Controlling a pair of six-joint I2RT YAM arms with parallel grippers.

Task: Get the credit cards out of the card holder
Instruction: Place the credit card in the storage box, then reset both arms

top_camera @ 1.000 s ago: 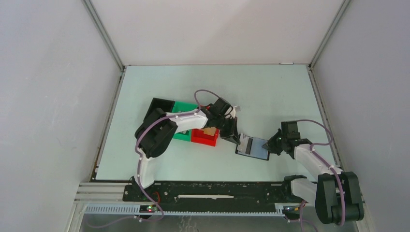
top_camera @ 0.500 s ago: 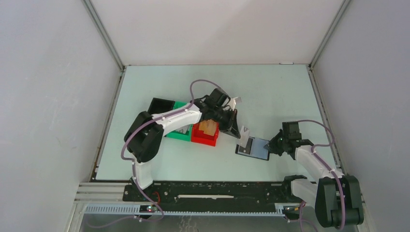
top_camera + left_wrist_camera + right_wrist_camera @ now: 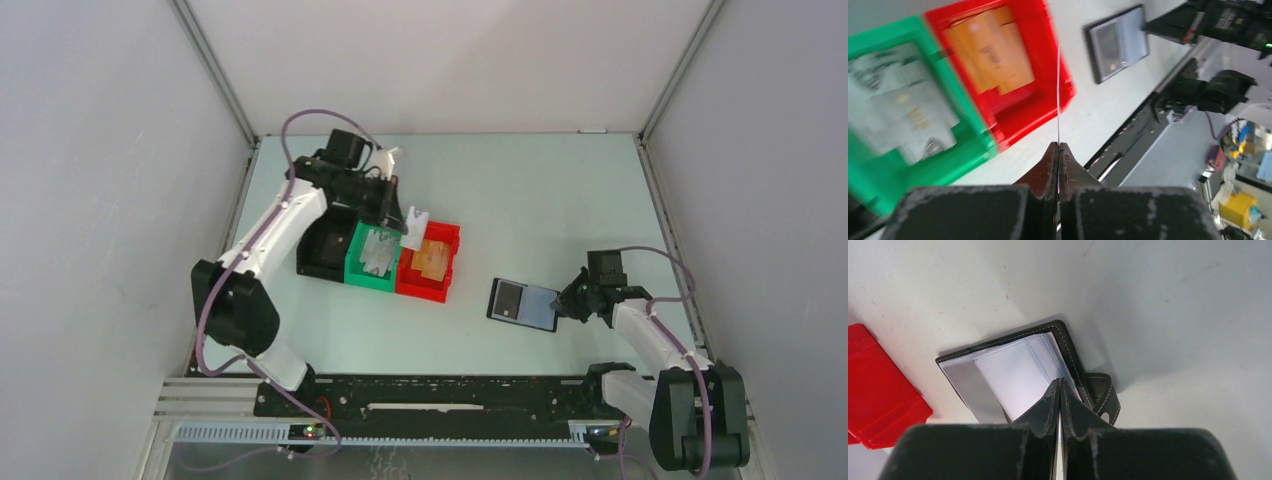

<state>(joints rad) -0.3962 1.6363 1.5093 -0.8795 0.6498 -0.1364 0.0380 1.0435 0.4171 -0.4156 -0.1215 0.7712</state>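
Card [image 3: 414, 228], thin, stiff and slick, hangs pinched by one edge in the closed left tool [image 3: 1058, 147] above the red bin [image 3: 430, 290], upper left of centre. Right tool [image 3: 1059, 386] clamps the open wallet [image 3: 523, 304] by its rim, lower right on the bench [image 3: 560, 200]; light and floppy, it likely needs pinning.

Card holder [image 3: 523, 304]: matt black leather-look, pale stitching, shiny inner sleeves. Credit card [image 3: 415, 228]: pale, smooth. Red bin [image 3: 422, 290], green bin [image 3: 365, 281]: glossy plastic. Surface [image 3: 560, 200]: smooth, matt.
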